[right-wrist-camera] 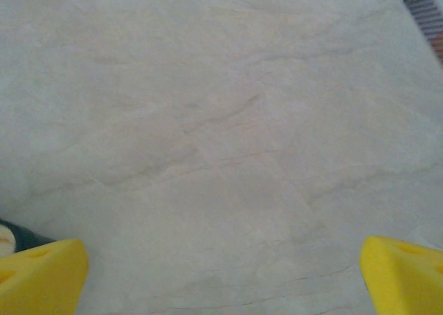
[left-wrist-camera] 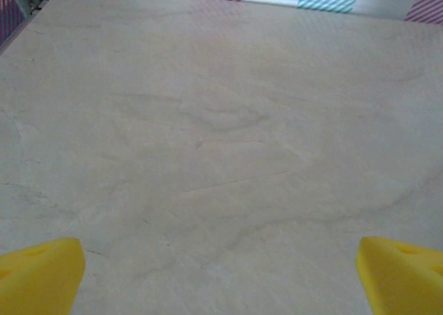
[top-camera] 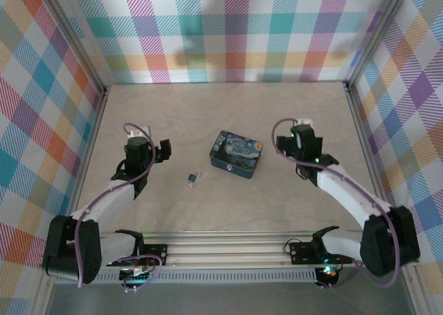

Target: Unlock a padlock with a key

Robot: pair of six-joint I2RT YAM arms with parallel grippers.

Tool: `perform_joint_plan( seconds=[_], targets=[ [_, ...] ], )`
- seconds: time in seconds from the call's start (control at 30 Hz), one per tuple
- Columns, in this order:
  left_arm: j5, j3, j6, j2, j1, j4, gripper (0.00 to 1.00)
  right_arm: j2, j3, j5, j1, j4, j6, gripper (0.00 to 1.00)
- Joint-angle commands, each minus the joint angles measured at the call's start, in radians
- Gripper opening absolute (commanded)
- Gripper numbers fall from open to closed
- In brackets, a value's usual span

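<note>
The padlock (top-camera: pixel 192 179), a tiny blue body with silvery metal, lies on the pale table between my two arms, nearer the front. The key is too small to pick out from it. My left gripper (top-camera: pixel 147 147) hovers left of the padlock and behind it. In the left wrist view it (left-wrist-camera: pixel 221 280) is open, its yellow fingertips (left-wrist-camera: pixel 38 273) wide apart over bare table. My right gripper (top-camera: pixel 296 140) hangs to the right, beyond the tin. It (right-wrist-camera: pixel 225 277) is open too, with nothing between its fingers.
A dark blue-green tin (top-camera: pixel 236 154) printed with a night-sky painting stands mid-table between padlock and right gripper; its dark corner (right-wrist-camera: pixel 15 235) peeks in by the right gripper's left finger. Plaid walls enclose three sides. A metal rail (top-camera: pixel 228 249) runs along the front edge.
</note>
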Motion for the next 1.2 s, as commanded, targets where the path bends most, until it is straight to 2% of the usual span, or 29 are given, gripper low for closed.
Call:
perform_joint_plan(
  seconds=[0.0, 0.13, 0.37, 0.53, 0.77, 0.83, 0.93, 1.0, 1.07, 1.17],
  targets=[
    [-0.035, -0.099, 0.043, 0.035, -0.005, 0.213, 1.0, -0.084, -0.11, 0.003, -0.038, 0.211, -0.137, 1.0],
    [-0.076, -0.157, 0.093, 0.075, -0.004, 0.334, 1.0, -0.126, -0.202, -0.033, -0.127, 0.268, -0.131, 1.0],
    [-0.021, -0.179, 0.158, 0.155, -0.004, 0.501, 1.0, -0.095, -0.374, -0.067, -0.217, 0.56, -0.131, 1.0],
    [-0.066, -0.216, 0.137, 0.256, 0.007, 0.686, 1.0, -0.072, -0.462, -0.12, -0.25, 0.778, -0.138, 1.0],
    [0.016, -0.154, 0.155, 0.315, 0.015, 0.619, 1.0, 0.072, -0.497, -0.2, -0.303, 1.029, -0.157, 1.0],
    [0.019, -0.155, 0.15, 0.326, 0.021, 0.635, 1.0, 0.083, -0.454, -0.23, -0.31, 0.955, -0.145, 1.0],
    [0.034, -0.129, 0.131, 0.394, 0.042, 0.656, 1.0, 0.143, -0.456, -0.275, -0.322, 1.037, -0.118, 1.0],
    [0.103, -0.083, 0.107, 0.381, 0.081, 0.538, 1.0, 0.218, -0.452, -0.278, -0.325, 1.104, -0.107, 1.0],
    [0.128, -0.076, 0.101, 0.385, 0.094, 0.526, 1.0, 0.297, -0.438, -0.29, -0.328, 1.175, -0.107, 1.0],
    [0.127, -0.079, 0.102, 0.39, 0.094, 0.545, 1.0, 0.323, -0.397, -0.333, -0.329, 1.109, -0.123, 1.0]
  ],
)
